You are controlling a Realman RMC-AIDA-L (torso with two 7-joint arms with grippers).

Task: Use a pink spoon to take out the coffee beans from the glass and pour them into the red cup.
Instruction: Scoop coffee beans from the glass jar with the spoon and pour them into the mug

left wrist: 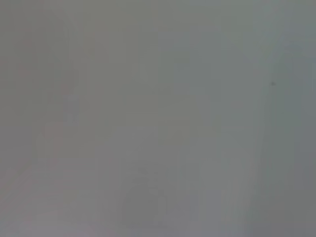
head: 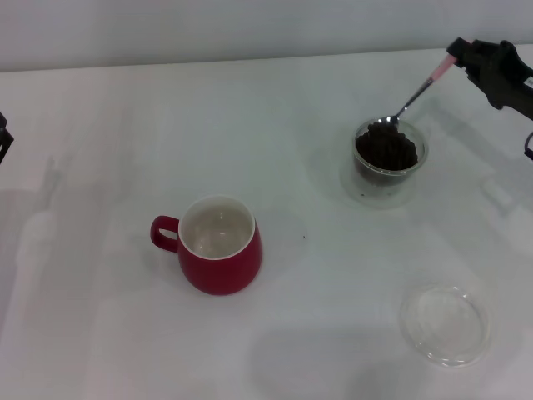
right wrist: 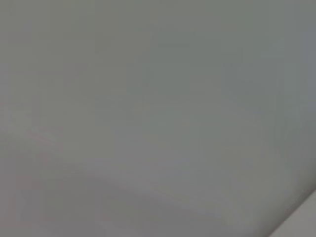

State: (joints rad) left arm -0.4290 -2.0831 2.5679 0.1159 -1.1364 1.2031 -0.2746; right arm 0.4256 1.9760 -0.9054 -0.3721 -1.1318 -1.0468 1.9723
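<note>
In the head view, the glass stands at the right rear of the white table, filled with dark coffee beans. The pink spoon slants down into it, its silver bowl resting on the beans at the glass's far rim. My right gripper is shut on the spoon's pink handle, up and to the right of the glass. The red cup sits near the table's middle, its white inside bare and its handle pointing left. Only a sliver of my left arm shows at the left edge. Both wrist views show plain grey.
A flat clear round dish lies at the front right of the table. A faint clear disc lies under the glass.
</note>
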